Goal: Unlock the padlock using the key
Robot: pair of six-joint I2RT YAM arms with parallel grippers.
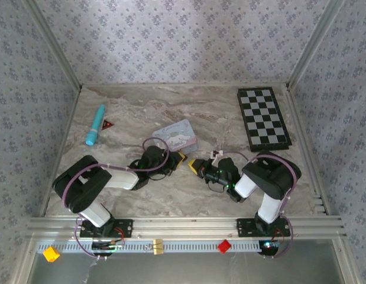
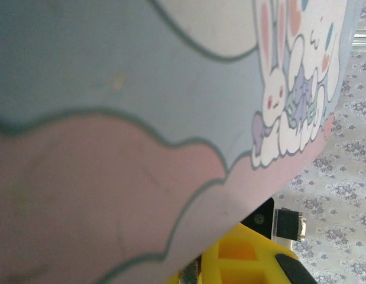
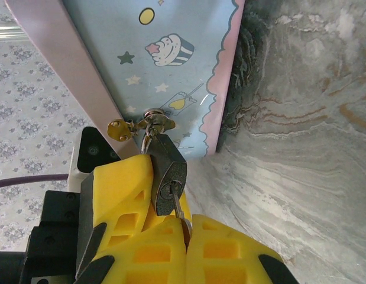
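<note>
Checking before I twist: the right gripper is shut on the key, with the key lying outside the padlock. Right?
No: the right wrist view shows the key inserted in the keyhole of the padlock, not outside it. The right gripper is shut on the key, as you said.

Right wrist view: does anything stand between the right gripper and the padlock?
Nothing visible does. The right gripper is shut on the key, whose blade already sits in the keyhole of the padlock, which hangs from the latch of the tin.
</note>
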